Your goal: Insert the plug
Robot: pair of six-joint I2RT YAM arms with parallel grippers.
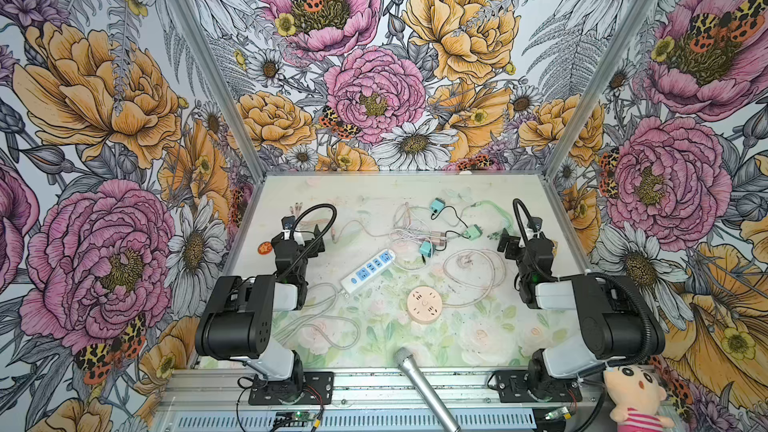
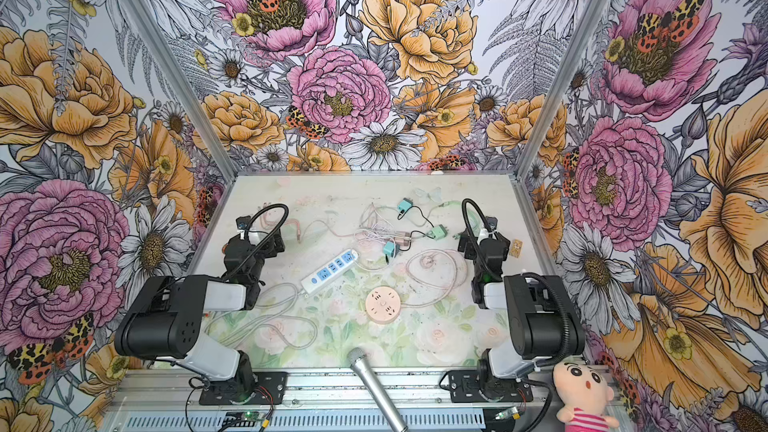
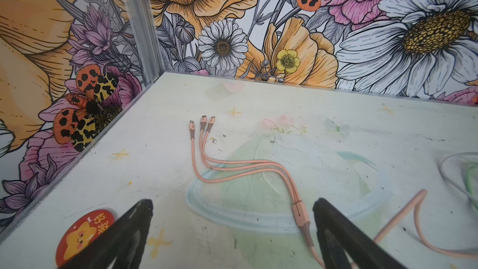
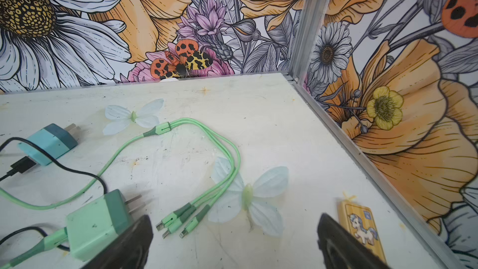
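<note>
Three chargers lie loose on the table (image 1: 374, 193), all unplugged. The far teal charger (image 1: 437, 204) sits toward the back. The green charger (image 1: 471, 232) lies to the right of the middle. The near teal charger (image 1: 426, 249) rests just beside the far end of the strip (image 1: 368, 271). The strip lies slantwise mid-table, and a round socket (image 1: 424, 305) sits nearer the front, apart from it.

Both grippers stand wide and hold nothing. The left gripper (image 3: 232, 203) hovers by the left wall. A pink cable (image 3: 204, 151) runs close past one finger (image 3: 333, 226), and a red badge (image 3: 82, 234) shows beside the other. The right gripper (image 4: 234, 218) hovers near the right wall. In its wrist view the green charger lies beside one finger (image 4: 132, 239), prongs bare; whether they touch cannot be told. The three heads of a green cable (image 4: 207, 151) lie between the fingers, and a unicorn card (image 4: 362, 226) lies by the other finger
</note>
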